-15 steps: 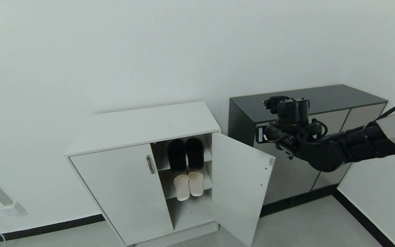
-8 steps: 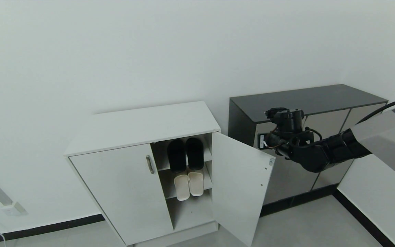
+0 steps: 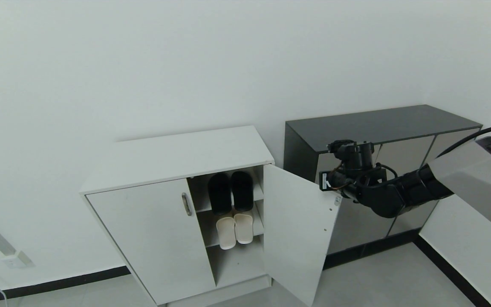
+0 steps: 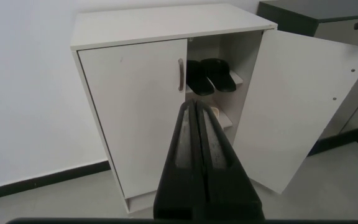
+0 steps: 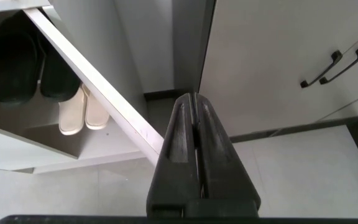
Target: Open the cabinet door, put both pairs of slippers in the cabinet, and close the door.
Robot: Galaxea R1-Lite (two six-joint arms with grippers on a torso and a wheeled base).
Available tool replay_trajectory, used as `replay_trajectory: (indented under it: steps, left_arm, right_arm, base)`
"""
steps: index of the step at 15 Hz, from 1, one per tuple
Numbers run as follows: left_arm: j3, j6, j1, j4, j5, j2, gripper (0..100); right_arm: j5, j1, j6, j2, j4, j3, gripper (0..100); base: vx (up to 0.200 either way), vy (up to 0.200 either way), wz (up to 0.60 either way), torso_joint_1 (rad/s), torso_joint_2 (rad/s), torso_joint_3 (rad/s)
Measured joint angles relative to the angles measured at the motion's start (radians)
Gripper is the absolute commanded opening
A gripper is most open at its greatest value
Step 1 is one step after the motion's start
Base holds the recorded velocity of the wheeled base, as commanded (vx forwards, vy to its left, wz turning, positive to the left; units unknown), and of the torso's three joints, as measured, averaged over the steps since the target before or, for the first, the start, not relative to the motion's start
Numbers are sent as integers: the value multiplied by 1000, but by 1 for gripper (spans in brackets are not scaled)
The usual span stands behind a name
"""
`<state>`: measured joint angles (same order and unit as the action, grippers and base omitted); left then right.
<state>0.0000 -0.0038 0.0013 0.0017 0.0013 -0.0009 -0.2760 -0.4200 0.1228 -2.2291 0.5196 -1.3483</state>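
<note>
1. While its fingers lie pressed together on nothing, the left end effector [image 4: 196, 109] hangs well back from the cabinet [image 3: 177, 157], facing its front.
2. Equally narrow and empty, the right end effector [image 5: 194, 102] sits just beside the upper outer corner of the open cabinet door [image 3: 296, 230]; I cannot tell whether they touch.
3. Beyond that end effector, past the door, the white slippers [image 3: 235, 230] rest on the middle shelf [image 3: 257, 226].
4. Just above them, the black slippers [image 3: 230, 192] rest on the upper shelf [image 3: 258, 194].
5. Opening and stowing look finished; what seems left is pushing the door shut.
</note>
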Motion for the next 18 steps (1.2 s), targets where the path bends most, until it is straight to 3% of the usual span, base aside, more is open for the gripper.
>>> replay_trajectory:
  steps: [18]
  left_arm:
    - [0, 0, 0, 0, 0, 0, 0]
  right_arm:
    - [-3, -22, -9, 1, -3, 33, 0]
  base:
    - [0, 0, 0, 0, 0, 0]
